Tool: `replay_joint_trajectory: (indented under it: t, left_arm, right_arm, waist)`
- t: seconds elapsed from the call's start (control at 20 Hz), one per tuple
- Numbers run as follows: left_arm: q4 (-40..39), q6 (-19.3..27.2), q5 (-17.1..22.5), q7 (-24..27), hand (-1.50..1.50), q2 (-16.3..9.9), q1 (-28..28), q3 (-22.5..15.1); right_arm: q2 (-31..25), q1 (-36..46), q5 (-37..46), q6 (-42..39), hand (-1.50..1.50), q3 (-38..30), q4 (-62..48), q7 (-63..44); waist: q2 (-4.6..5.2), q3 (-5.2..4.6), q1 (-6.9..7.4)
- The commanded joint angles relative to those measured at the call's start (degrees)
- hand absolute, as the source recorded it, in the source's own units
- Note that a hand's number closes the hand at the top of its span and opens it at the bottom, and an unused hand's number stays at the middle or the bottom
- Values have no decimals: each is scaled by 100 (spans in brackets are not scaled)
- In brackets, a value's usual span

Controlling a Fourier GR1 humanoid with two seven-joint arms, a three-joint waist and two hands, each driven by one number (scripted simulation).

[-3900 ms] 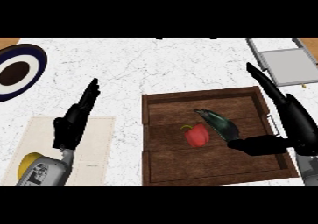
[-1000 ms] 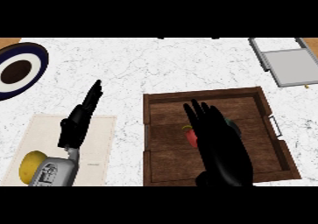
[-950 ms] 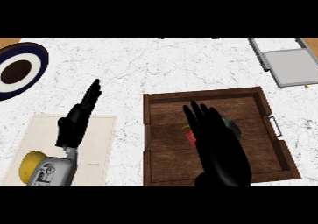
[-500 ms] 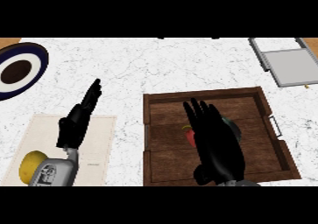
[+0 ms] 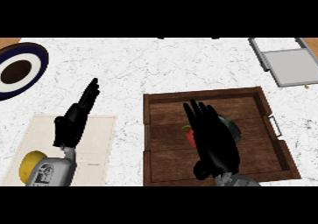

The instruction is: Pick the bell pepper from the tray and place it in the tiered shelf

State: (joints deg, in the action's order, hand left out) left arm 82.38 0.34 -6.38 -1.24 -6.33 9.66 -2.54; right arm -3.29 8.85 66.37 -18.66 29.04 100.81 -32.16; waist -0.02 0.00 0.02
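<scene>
Directly above the middle of the tray (image 5: 162, 131), the right hand (image 5: 211, 138) is held flat with its fingers straight and spread, nothing being grasped. Its fingertips are pointed toward the tray's far edge, and its wrist is seen at the tray's near edge. The bell pepper (image 5: 189, 133) is mostly covered by this hand: only a sliver of red is shown just at the hand's left side, near the tray's centre. Whether the palm is touching the pepper cannot be told. A dark green rounded thing (image 5: 232, 127) is glimpsed at the hand's right side, also lying in the tray, and what it is cannot be made out.

The wooden tray is set on the white marbled counter (image 5: 148, 65), toward its near right part, with a metal handle (image 5: 275, 126) fixed on its right wall. The tiered shelf (image 5: 290, 65) is placed at the counter's far right corner, well apart from the tray.

The left hand (image 5: 74, 118) is shown open and resting, fingers up, over a pale mat (image 5: 96, 148) by the counter's near left edge. A dark-rimmed plate (image 5: 15, 72) is set at the far left corner.
</scene>
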Motion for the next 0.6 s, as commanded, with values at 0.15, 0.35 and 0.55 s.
replay_joint_trajectory:
  t: [0.15, 0.35, 0.55]
  left_arm:
    - [50, -79, -91, 80, 0, 53, -12, 67]
    - [46, 139, -268, -88, 0, 307, 19, -115]
    - [94, -111, -102, -303, 0, 44, 209, 144]
  right_arm:
    - [-51, -93, 48, -93, -150, -292, -28, 372]
    - [38, 240, 118, -32, 150, -440, -776, 583]
    - [-16, 247, 438, 64, 150, -159, -977, 747]
  waist:
    - [-1, 0, -7]
    - [1, 0, 5]
    - [1, 0, 7]
